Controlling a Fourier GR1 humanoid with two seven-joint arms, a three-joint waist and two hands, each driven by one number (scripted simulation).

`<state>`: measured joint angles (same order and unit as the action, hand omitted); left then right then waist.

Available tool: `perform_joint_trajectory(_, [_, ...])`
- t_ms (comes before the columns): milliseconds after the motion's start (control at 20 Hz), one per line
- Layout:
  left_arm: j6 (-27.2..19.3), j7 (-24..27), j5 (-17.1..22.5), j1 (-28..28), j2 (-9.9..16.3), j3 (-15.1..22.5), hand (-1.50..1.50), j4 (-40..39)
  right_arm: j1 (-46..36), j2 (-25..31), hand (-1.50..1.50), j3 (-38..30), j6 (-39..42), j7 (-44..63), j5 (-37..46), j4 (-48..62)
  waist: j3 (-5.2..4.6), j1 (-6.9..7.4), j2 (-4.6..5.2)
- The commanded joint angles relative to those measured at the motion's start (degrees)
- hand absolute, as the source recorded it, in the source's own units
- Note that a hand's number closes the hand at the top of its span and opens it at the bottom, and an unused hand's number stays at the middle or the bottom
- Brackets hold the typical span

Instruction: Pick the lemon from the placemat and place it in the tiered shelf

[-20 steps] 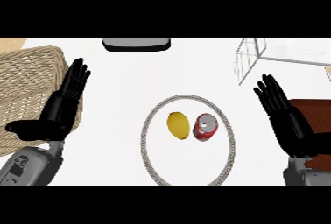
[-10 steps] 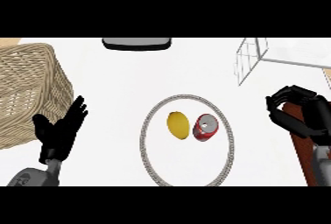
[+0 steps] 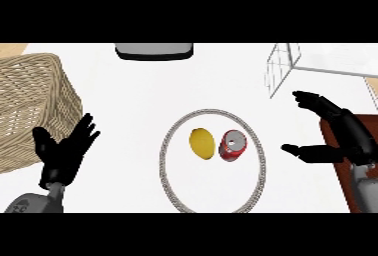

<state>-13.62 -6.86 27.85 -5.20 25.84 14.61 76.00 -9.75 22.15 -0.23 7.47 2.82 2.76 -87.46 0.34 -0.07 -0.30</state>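
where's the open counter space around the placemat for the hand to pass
Bare counter lies between the placemat and wicker basket, and above the mat toward the wire shelf. Crowded spot: mat centre, where lemon and red can sit close together. The right robot hand is just off the mat's right side.

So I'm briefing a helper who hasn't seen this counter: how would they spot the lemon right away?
Find the oval placemat with the pale braided rim in the middle of the white counter, between the wicker basket and the wire shelf. Two things lie on it side by side. The lemon is the plain yellow oval on the left; its neighbour is a red can with a silver top.
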Motion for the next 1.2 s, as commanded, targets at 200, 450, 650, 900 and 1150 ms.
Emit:
perform_joint_trajectory(200, [1.28,-3.95,0.48,0.72,0.59,-1.68,0.00,-1.26,-2.26,1.85,-1.50,7.19,8.58,19.69,-2.70,-15.80,-0.43,-0.29,0.07])
perform_joint_trajectory(450, [2.84,-3.21,-0.16,-1.63,-0.32,-2.51,0.00,-5.91,-10.34,0.68,-1.50,12.29,8.48,37.65,-0.72,-20.69,-0.48,-0.23,0.27])
perform_joint_trajectory(650, [2.14,-2.18,-1.92,1.41,-1.87,-0.84,0.00,-2.22,-15.00,-5.05,-1.50,18.47,2.45,47.38,8.67,-19.20,-0.44,0.65,0.23])
perform_joint_trajectory(900, [1.35,-4.39,-2.73,1.16,-2.84,-0.32,0.00,-1.05,-24.45,-10.63,-1.50,22.87,0.74,57.58,16.33,-13.10,-0.42,0.97,0.28])
perform_joint_trajectory(1150, [1.13,-8.25,-2.59,0.63,-1.52,-2.14,0.00,1.39,-24.69,-14.22,-1.50,24.61,2.31,60.48,18.53,-8.45,-0.34,0.61,0.18])
